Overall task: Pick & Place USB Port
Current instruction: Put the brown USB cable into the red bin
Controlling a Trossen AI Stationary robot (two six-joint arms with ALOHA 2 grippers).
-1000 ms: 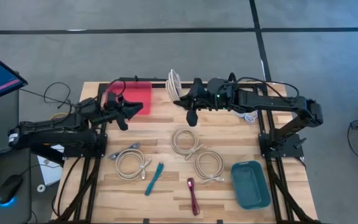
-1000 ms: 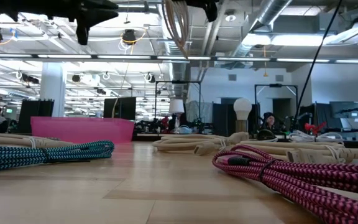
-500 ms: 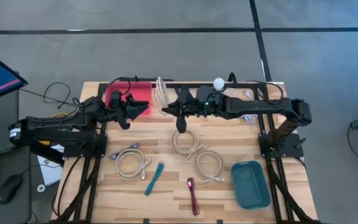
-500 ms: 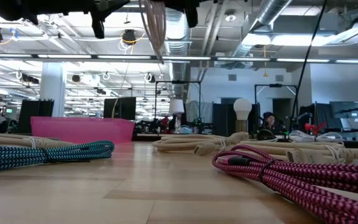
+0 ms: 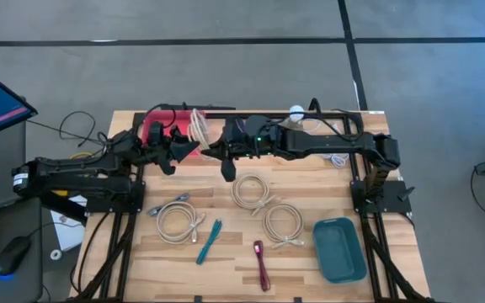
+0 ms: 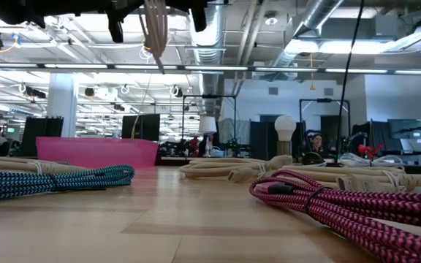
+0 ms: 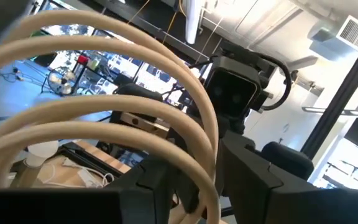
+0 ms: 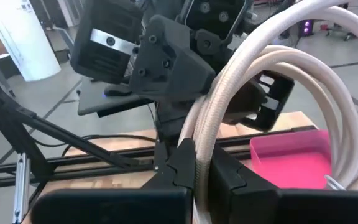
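Handover, mid-air: right gripper [image 5: 213,145] clamped on white cable coil [image 5: 198,128]; left gripper [image 5: 179,148] fingers apart, apparently around it; must close next.

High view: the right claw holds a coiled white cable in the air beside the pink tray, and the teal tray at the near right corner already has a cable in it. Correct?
Not quite. The high view shows the teal tray empty. The rest holds: the right claw is shut on the coiled white cable, raised next to the pink tray.
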